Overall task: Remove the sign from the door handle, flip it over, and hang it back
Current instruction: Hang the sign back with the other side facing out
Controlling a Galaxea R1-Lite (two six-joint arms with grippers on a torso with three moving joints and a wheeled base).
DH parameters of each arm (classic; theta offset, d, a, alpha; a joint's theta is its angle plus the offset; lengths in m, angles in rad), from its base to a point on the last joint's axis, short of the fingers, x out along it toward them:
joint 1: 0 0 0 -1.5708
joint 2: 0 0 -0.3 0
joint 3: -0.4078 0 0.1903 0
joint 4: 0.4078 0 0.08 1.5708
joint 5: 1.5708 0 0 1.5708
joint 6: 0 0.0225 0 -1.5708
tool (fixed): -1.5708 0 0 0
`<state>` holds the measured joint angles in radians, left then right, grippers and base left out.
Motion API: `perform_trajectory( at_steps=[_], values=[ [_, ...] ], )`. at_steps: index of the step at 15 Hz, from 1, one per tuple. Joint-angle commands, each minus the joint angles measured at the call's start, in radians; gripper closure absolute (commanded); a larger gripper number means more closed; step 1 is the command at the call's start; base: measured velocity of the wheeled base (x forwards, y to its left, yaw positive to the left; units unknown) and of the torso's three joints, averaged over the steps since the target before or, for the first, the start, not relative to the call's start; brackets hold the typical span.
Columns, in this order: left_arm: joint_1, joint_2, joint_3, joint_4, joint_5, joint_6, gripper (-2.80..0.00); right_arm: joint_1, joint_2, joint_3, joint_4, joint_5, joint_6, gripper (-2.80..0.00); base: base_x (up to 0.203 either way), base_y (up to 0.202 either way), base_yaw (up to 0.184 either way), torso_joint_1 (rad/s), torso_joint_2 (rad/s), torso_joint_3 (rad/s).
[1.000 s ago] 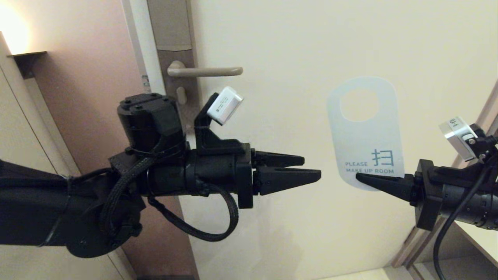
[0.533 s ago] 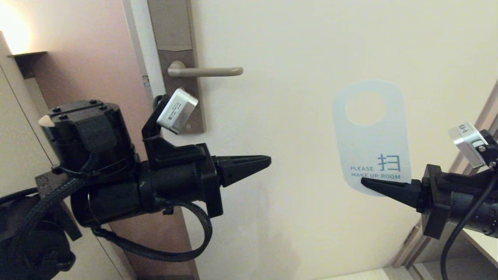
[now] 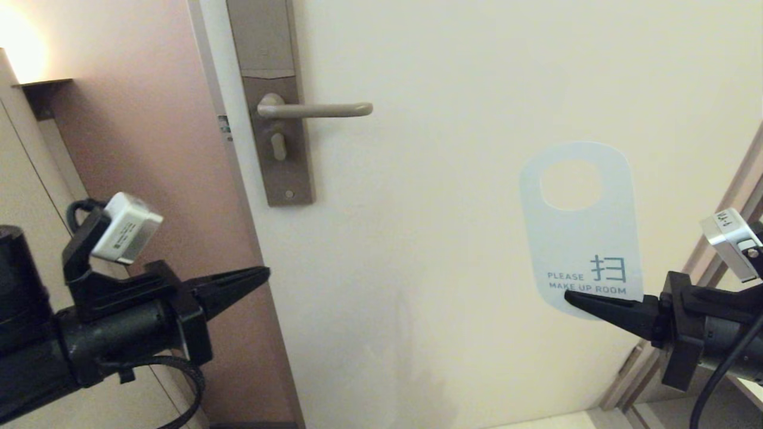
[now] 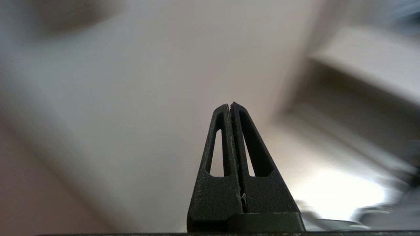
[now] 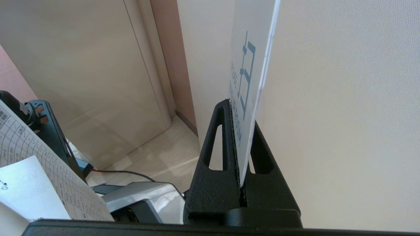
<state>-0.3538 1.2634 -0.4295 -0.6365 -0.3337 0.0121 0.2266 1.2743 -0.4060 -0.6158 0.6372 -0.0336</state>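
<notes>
From the head view, the sign [image 3: 581,229] stands upright in front of the door, its long axis vertical and the oval hole at the top, with the white "MAKE UP ROOM" face toward the camera. The right gripper [image 3: 572,295] pinches its lower edge from the right. The door handle [image 3: 316,109] lies level, up and well to the left of the sign, its free rounded end pointing toward the sign. The left gripper [image 3: 262,273] hangs low at the left, pressed closed on nothing, below the handle and well apart from the sign, so the right arm is the one placed to carry it. In the left wrist view the fingers meet with nothing between them; the blurred background seems to be wall. In the right wrist view the sign's bottom edge sits clamped between the fingers, seen nearly edge-on.
</notes>
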Motion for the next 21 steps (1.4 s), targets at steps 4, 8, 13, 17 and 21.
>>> perform_trajectory(
  at_steps=[4,8,13,17,21],
  values=[
    [0.206,-0.244,0.230,0.017,0.140,0.070,0.00,-0.001,-0.004,0.001,-0.004,0.004,0.000,0.00,0.000,0.000,0.000,0.000,0.00,0.000],
    [0.252,-0.349,0.348,0.021,0.302,0.068,0.00,-0.004,-0.012,0.001,-0.004,0.004,0.000,0.00,0.000,0.000,0.000,0.000,0.00,0.000],
    [0.251,-0.512,0.422,0.115,0.366,0.065,0.00,-0.006,-0.019,-0.004,-0.004,0.004,0.000,0.00,0.000,0.000,0.000,0.000,0.00,0.000],
    [0.252,-0.728,0.426,0.335,0.382,0.067,0.00,-0.007,-0.019,-0.004,-0.004,0.004,-0.002,0.00,0.000,0.000,0.000,0.000,0.00,0.000],
    [0.251,-0.959,0.416,0.556,0.388,0.067,0.00,-0.007,-0.019,-0.001,-0.004,0.004,-0.003,0.00,0.000,0.000,0.000,0.000,0.00,0.000]
  ],
)
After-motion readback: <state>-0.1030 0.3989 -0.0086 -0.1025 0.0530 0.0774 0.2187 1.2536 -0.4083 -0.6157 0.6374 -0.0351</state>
